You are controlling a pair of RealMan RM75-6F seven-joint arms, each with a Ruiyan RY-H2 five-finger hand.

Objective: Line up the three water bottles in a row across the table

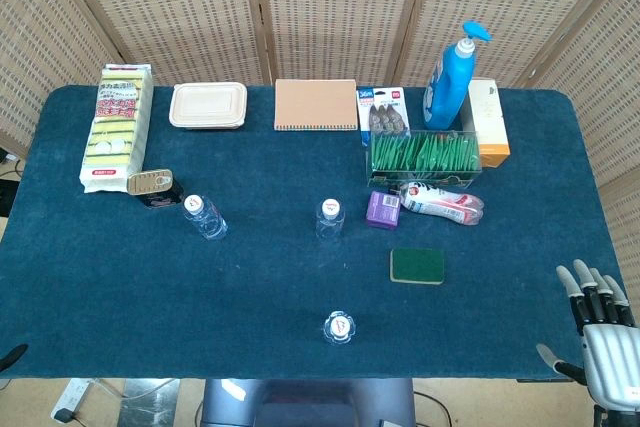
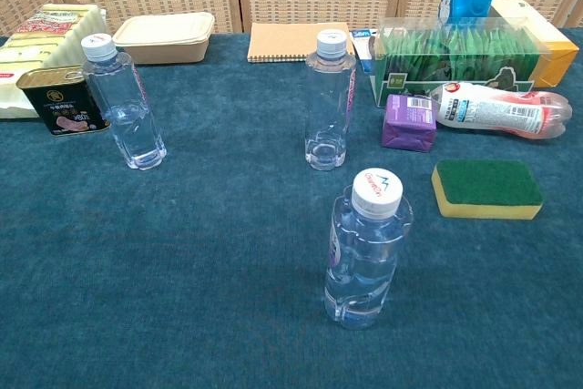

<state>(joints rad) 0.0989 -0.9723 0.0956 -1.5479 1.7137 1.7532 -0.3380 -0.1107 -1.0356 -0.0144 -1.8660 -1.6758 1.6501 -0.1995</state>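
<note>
On table (image 1: 100,277): blue felt-like cloth, napped.
Bottles: three, clear ribbed plastic, white caps, upright; left bottle (image 2: 127,107), middle bottle (image 2: 330,102), near bottle (image 2: 366,248) well forward of both.
Sponge (image 2: 485,189): one, green over yellow.
Right hand (image 1: 605,342): off table's right corner, fingers spread, empty.
Left hand: only a dark fingertip seen, at left edge.

light: bright, even, diffuse | shadows: faint, soft | glare: slight on bottle caps | focus: both views sharp
</note>
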